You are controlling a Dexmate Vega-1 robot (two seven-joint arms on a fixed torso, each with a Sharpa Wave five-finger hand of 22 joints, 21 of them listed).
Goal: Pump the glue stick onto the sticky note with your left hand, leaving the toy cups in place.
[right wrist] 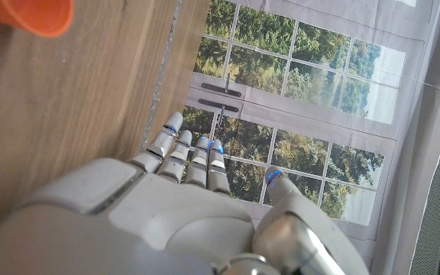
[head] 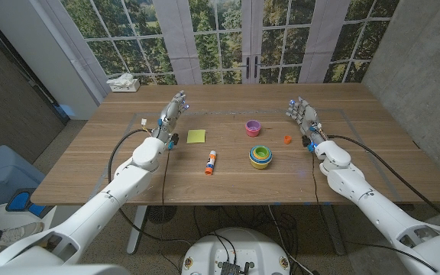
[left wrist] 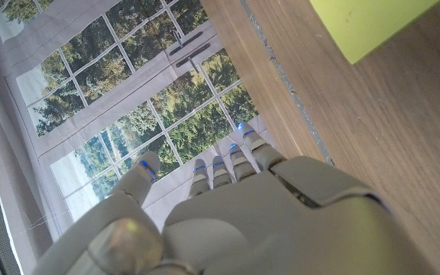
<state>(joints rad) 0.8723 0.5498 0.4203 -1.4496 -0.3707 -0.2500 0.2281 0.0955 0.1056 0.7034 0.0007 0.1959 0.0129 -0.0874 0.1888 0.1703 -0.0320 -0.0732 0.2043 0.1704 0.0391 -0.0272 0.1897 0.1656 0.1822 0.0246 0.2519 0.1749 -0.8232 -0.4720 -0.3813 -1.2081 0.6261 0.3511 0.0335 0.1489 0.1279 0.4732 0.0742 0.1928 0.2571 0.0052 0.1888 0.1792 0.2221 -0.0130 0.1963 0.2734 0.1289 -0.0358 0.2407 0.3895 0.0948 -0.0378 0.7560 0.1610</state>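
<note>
Both hands were open and empty, left hand (head: pixel 173 113) just at 11 o'clock of the sticky note (head: pixel 196 136), glue stick (head: pixel 210 162) lying at the note's 5 o'clock, toy cups (head: pixel 260 156) further right.

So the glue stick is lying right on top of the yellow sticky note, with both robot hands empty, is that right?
Not quite. In the head view the glue stick lies on the bare table, apart from the sticky note, nearer the robot. Both the left hand and right hand are indeed empty.
</note>
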